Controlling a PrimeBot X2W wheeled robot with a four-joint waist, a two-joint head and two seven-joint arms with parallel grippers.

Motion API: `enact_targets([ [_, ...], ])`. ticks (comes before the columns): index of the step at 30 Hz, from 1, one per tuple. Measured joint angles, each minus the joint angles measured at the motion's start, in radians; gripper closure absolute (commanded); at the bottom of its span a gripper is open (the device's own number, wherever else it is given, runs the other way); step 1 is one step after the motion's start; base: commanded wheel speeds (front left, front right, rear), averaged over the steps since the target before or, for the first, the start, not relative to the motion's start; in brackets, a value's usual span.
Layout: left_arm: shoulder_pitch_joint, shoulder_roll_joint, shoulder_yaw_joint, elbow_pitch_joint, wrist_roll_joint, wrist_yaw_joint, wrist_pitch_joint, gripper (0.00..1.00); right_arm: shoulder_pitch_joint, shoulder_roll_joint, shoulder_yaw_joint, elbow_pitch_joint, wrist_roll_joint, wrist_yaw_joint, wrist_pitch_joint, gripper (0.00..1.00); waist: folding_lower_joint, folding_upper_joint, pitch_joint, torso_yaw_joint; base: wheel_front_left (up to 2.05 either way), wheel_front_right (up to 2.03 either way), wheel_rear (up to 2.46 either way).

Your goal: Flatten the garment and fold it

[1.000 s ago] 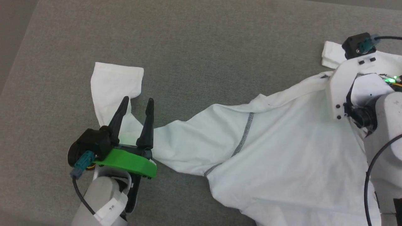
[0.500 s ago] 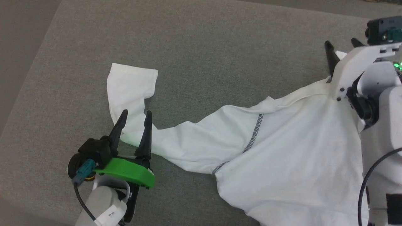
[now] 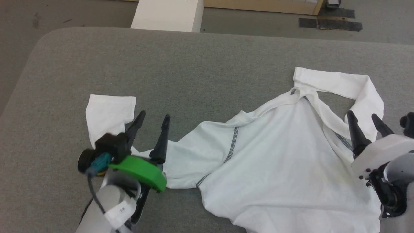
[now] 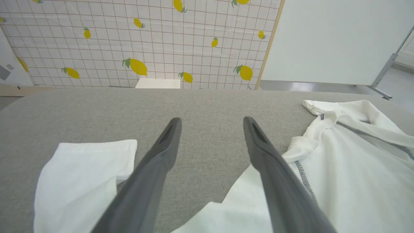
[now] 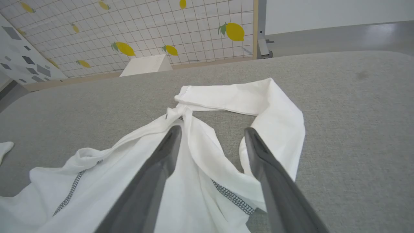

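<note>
Left gripper (image 3: 154, 114): fingers spread, empty; 1 sleeve of the garment (image 3: 275, 161) passes beneath it. Right gripper (image 3: 361, 114): spread, empty; the other sleeve lies doubled ahead on the counter (image 3: 194, 58).

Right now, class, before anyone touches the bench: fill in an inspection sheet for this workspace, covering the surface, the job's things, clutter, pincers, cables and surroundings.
Surface: grey cloth-covered table with rounded corners.
Job's things: white shirt lies rumpled and unfolded; one sleeve stretches toward the robot's left, the other bends back beside the collar.
Clutter: nothing seen.
Pincers: left pincer is open above the left-hand sleeve; right pincer is open above the shirt's right shoulder; neither holds anything.
Cables: dark cable runs from the teal plug at the left wrist.
Surroundings: white block past the table's far edge; lemon-print wall behind.
</note>
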State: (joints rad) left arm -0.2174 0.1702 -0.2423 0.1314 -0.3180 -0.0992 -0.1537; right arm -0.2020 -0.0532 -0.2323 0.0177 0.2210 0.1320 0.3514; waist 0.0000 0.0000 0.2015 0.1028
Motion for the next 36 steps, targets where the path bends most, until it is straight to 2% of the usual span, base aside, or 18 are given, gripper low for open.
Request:
enact_targets([
  [1,-0.028,0.003,-0.015,-0.002,-0.001,-0.006,0.036,0.00,0.009,0.000,-0.005,-0.013,0.013,0.000,-0.001,0.00,0.0000,0.0000,-0.002,-0.006,0.00,0.00,0.00],
  [4,-0.143,0.017,-0.101,0.024,-0.040,-0.021,0.255,0.00,0.023,0.000,-0.016,-0.046,0.039,0.000,-0.006,0.00,0.0000,0.0000,0.000,-0.027,0.00,0.00,0.00],
  [7,-0.248,0.029,-0.195,0.077,-0.098,-0.024,0.538,0.00,0.023,0.001,-0.007,-0.068,0.044,0.000,-0.006,0.00,0.0000,0.0000,0.010,-0.049,0.00,0.00,0.00],
  [9,-0.295,0.047,-0.239,0.110,-0.119,-0.025,0.690,0.00,0.023,0.001,0.003,-0.078,0.048,0.000,-0.006,0.00,0.0000,0.0000,0.021,-0.063,0.00,0.00,0.00],
  [13,-0.359,0.071,-0.255,0.147,-0.155,-0.028,0.812,0.00,0.023,0.002,0.015,-0.090,0.064,0.000,-0.009,0.00,0.0000,0.0000,0.046,-0.098,0.00,0.00,0.00],
  [20,-0.369,0.099,-0.249,0.221,-0.158,0.000,0.860,0.00,0.024,0.002,0.007,-0.093,0.081,0.000,-0.028,0.00,0.0001,0.0000,0.096,-0.157,0.00,0.00,0.00],
  [21,-0.368,0.096,-0.245,0.219,-0.171,-0.001,0.867,0.67,0.025,0.002,0.004,-0.093,0.081,0.000,-0.031,0.00,0.0000,0.0000,0.101,-0.161,0.00,0.00,0.00],
  [22,-0.368,0.094,-0.240,0.214,-0.191,-0.001,0.867,0.94,0.027,0.002,0.000,-0.093,0.081,0.000,-0.035,0.00,0.0000,0.0001,0.108,-0.166,0.00,0.00,0.00],
  [23,-0.366,0.094,-0.234,0.208,-0.207,-0.001,0.861,1.00,0.030,0.002,-0.004,-0.093,0.081,0.000,-0.035,0.00,0.0000,0.0000,0.114,-0.169,0.00,0.00,0.00],
  [27,-0.330,0.081,-0.197,0.193,-0.243,-0.005,0.777,1.00,0.040,0.002,-0.011,-0.092,0.074,0.000,-0.035,0.00,0.0000,0.0000,0.125,-0.167,0.00,0.00,0.00],
  [30,-0.278,0.067,-0.143,0.169,-0.277,0.021,0.676,1.00,0.040,0.002,0.012,-0.110,0.019,0.000,-0.021,0.00,0.0000,0.0000,0.123,-0.156,0.00,0.00,0.00],
  [32,-0.247,0.064,-0.106,0.145,-0.289,0.039,0.621,1.00,0.039,0.002,0.039,-0.130,-0.022,0.000,0.002,0.00,0.0000,0.0000,0.121,-0.147,0.00,0.00,0.00],
  [36,-0.196,0.066,-0.050,0.080,-0.297,0.074,0.537,1.00,0.027,-0.013,0.165,-0.134,-0.131,0.000,0.085,0.00,0.0000,0.0000,0.115,-0.130,0.00,0.00,0.00],
])
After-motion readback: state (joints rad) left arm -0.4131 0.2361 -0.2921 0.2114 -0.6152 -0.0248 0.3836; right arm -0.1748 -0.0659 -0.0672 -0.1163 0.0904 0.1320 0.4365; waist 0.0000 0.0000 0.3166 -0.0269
